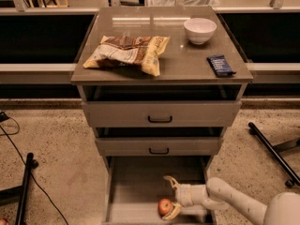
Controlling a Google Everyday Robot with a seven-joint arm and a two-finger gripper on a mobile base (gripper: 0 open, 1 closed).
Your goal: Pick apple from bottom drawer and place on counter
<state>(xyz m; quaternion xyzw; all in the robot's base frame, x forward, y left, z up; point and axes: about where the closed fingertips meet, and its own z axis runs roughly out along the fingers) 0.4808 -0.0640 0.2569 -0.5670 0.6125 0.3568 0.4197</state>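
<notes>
The apple (164, 206), small and red-orange, lies in the pulled-out bottom drawer (140, 177) near its front middle. My gripper (169, 196) reaches in from the right on a white arm. Its fingers are spread, one finger (169, 182) above the apple and the other (172, 213) curving under it at the right, so the apple sits between them. The jaws are not closed on it. The counter (178, 60) is the glossy grey-brown cabinet top above.
On the counter lie a chip bag (126, 53), a white bowl (200, 30) and a dark blue bar (221, 64). Two upper drawers (160, 114) with black handles overhang the bottom drawer. Black stand legs (274, 151) cross the floor at right; a cable and pole (23, 191) at left.
</notes>
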